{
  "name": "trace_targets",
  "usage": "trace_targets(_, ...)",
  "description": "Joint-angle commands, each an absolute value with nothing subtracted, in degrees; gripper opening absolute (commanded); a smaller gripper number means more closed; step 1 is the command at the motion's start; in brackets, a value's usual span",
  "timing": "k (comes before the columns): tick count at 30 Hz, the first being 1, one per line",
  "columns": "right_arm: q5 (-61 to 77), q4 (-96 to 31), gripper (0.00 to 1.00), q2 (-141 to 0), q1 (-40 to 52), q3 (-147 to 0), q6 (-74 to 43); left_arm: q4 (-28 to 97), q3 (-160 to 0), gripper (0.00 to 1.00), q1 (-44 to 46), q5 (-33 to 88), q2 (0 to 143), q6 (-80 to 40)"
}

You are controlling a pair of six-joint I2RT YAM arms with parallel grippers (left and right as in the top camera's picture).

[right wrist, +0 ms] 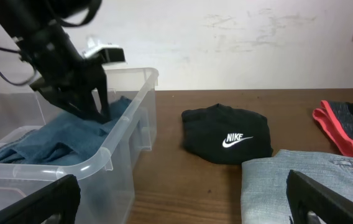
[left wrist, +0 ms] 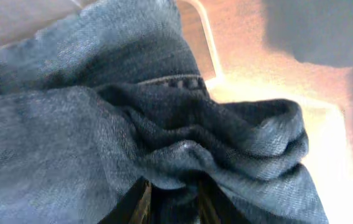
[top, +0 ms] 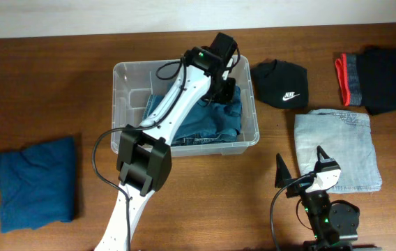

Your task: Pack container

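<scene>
Above the table, the clear container sits mid-table holding blue jeans; the left gripper reaches into them. The right gripper hovers, jaws wide open, over pale folded denim. At the left wrist, the jaws are part open over bunched denim. From the right wrist, a black Nike garment lies beside the container.

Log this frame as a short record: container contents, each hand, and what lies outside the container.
container: clear bin, centre of the overhead view
inside: dark jeans, crumpled
left hand: down in the container, part open at a fold of the dark jeans
right hand: open, empty, at the light denim edge
outside: light denim, black Nike garment, black and red garment, blue cloth
</scene>
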State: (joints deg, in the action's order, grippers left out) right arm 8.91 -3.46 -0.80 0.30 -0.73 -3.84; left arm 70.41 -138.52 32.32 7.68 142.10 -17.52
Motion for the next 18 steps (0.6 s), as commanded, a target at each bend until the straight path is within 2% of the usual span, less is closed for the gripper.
trace_targets(1, 8.36, -3.68, 0.99, -0.36, -0.08, -0.32, -3.40, 74.74, -143.17, 0.25, 32.08, 7.09, 138.58, -16.62)
trace_targets(6, 8.38, -3.66, 0.98, -0.36, -0.08, -0.32, -3.40, 86.59, -146.26, 0.25, 32.49, 7.09, 136.11, -16.62)
trace_targets(9, 8.36, -3.66, 0.98, -0.36, -0.08, -0.32, -3.40, 90.96, -146.26, 0.18, 32.62, 7.33, 136.03, -16.60)
trace_targets(13, 8.36, -3.68, 0.98, -0.36, -0.08, -0.32, -3.40, 92.73, -146.23, 0.01, 32.62, 8.45, 136.05, -16.47)
trace_targets(18, 8.38, -3.68, 0.98, -0.36, -0.08, -0.32, -3.40, 93.08, -143.85, 0.01, 34.06, 10.15, 136.05, -14.41)
